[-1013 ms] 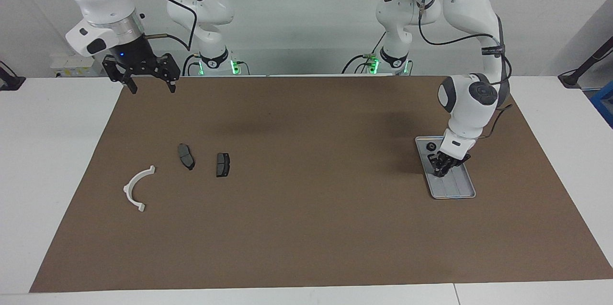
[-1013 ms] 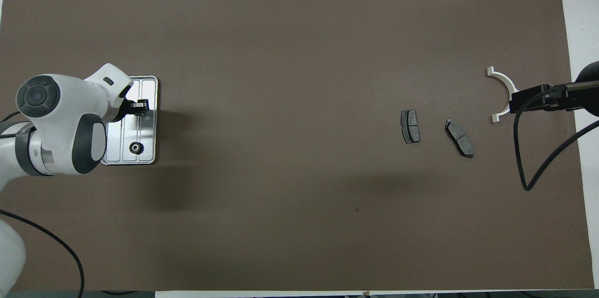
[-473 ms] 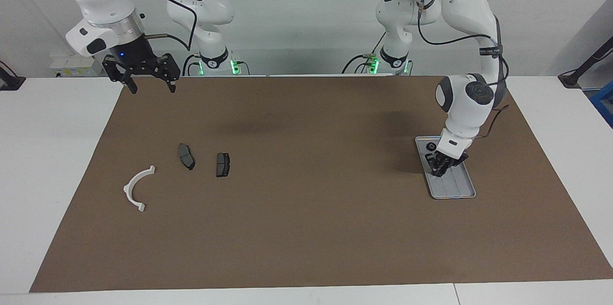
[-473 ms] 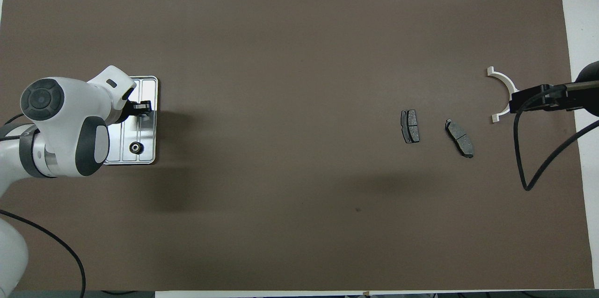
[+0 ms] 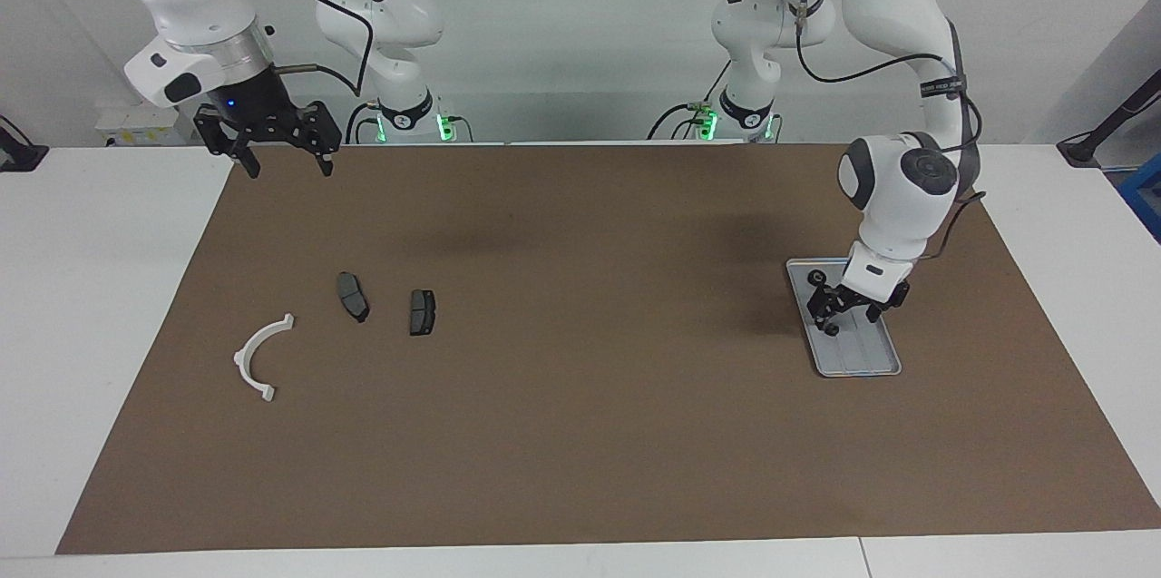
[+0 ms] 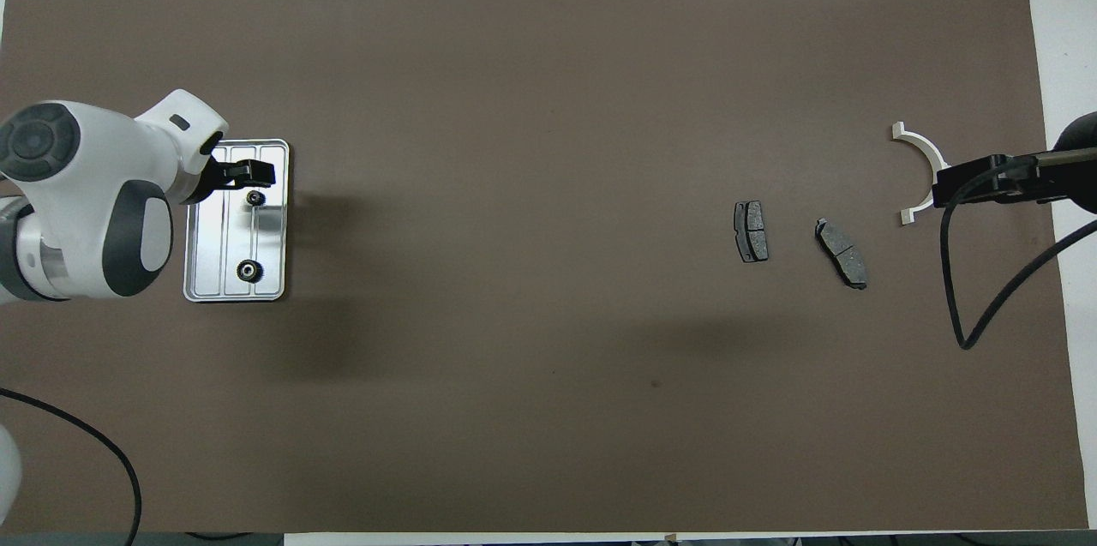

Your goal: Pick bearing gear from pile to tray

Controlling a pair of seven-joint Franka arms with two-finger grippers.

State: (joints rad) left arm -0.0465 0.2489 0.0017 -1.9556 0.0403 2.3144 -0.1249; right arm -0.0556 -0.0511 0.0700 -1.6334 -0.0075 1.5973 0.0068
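Covering most of the table (image 5: 109, 306) is a brown mat (image 5: 580, 396), and everything else sits on it. Toward the left arm's end lies the silver ribbed tray (image 6: 199, 282), by far the biggest item. The left gripper (image 5: 851, 313) hangs just above the tray, its fingers spread with nothing between them. The right gripper (image 5: 286, 162) waits in the air over the mat's short edge at the right arm's end, fingers also apart and empty. Below it, well apart from the tray, rests what remains of the pile: a white half-ring bracket (image 5: 258, 357), then two dark grey brake pads (image 5: 353, 296) beside it, lying flat and not touching. Smallest are two bearing gears (image 6: 248, 271) in the tray, one near the end closest to the robots, the other (image 6: 254, 198) apparently just under the left gripper's fingertips.
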